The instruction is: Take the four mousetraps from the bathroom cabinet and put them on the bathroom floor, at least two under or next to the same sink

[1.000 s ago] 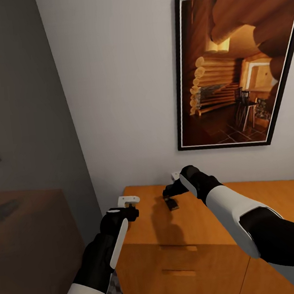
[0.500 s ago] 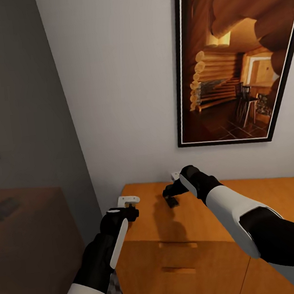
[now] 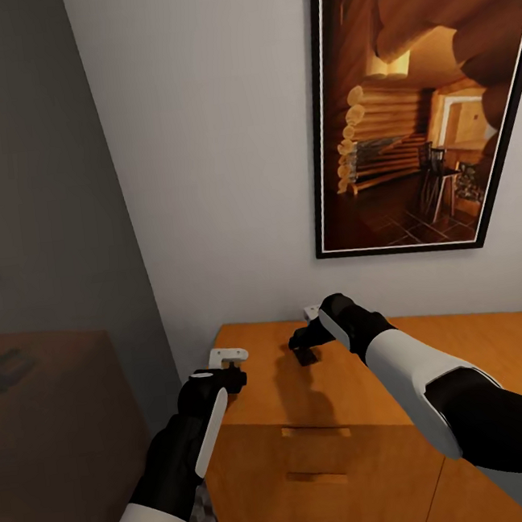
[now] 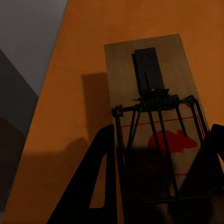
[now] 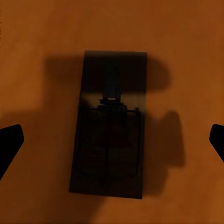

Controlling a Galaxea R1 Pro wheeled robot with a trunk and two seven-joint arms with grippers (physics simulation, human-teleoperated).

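The cabinet top is mostly bare wood, open to the right of the right arm. Behind it the wall rises straight up, and the framed picture hangs well above the top, leaving open air between its lower edge and the wood. The right gripper hovers over one mousetrap, its fingertips spread wide of the trap's sides with bare wood showing around it. At the cabinet's left corner the left gripper straddles another mousetrap, fingers close along its sides. Left of the corner a grey wall closes off the space.
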